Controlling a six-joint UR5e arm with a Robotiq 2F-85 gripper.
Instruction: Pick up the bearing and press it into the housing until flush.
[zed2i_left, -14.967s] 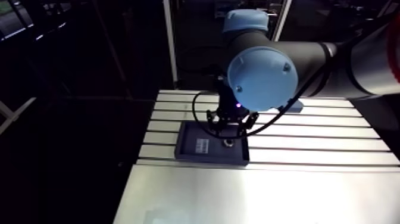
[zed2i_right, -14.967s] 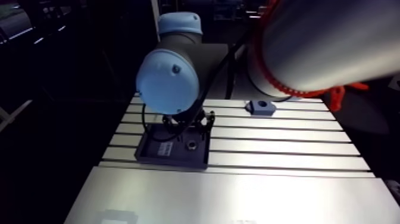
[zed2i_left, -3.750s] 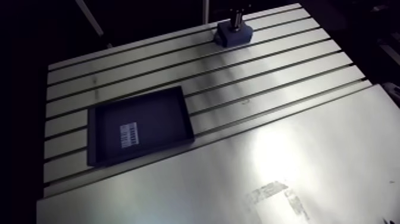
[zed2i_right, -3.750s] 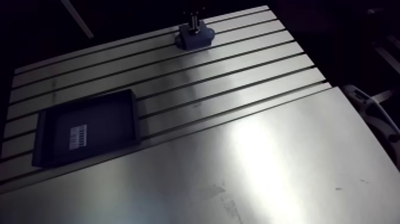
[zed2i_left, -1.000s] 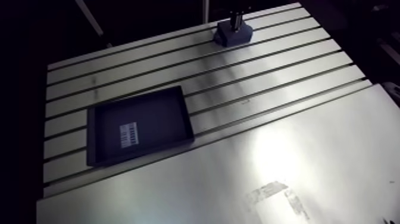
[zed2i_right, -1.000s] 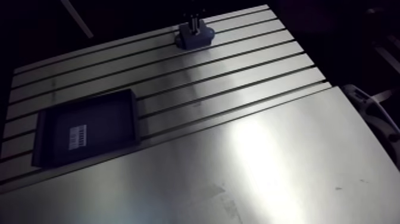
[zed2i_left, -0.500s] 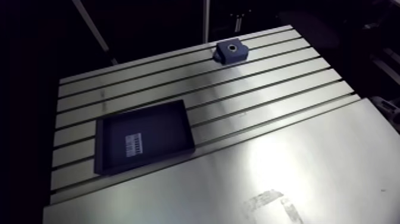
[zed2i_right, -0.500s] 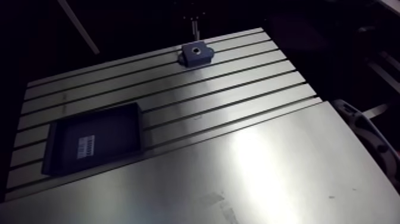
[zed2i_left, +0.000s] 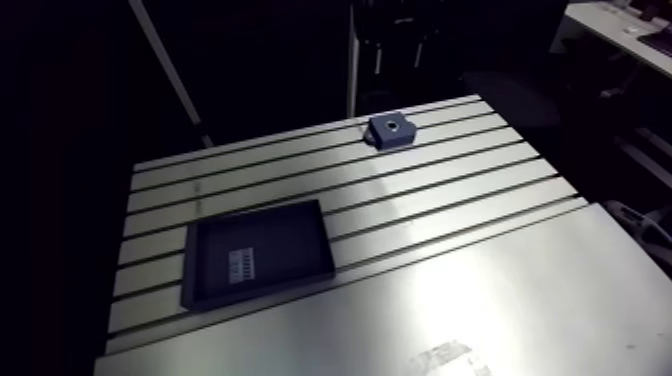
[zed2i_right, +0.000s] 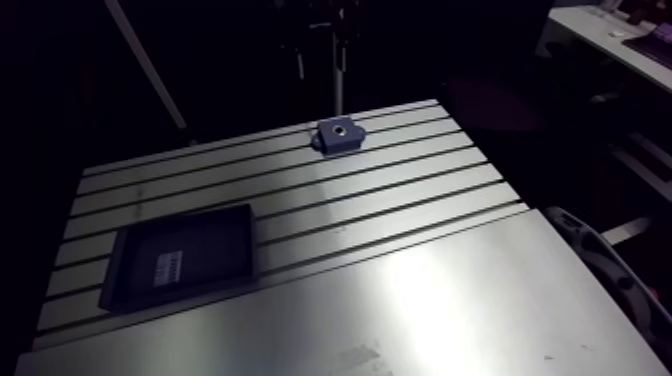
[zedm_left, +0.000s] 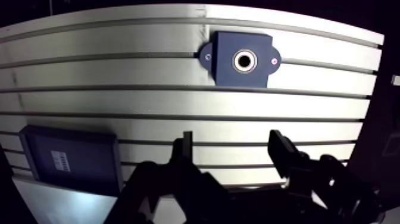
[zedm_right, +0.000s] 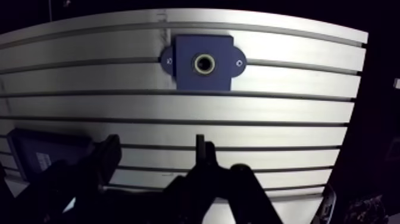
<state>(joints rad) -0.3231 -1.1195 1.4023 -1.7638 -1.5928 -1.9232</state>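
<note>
Gripper has backed up off the blue housing, fingers apart, holding nothing. Bearing sits in the bore and looks flush; pressing is probably done.

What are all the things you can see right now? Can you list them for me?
table: one, silver with dark slots, under everything.
tray: one, dark, on the table, well apart from the housing.
label: one, white, on the tray's floor.
housing: one, blue, near the table's far edge, ahead of the gripper.
bearing: one, shiny ring, sitting in the housing's round hole.
gripper: one, black, above the table; its two fingers are open with nothing between them.
</note>
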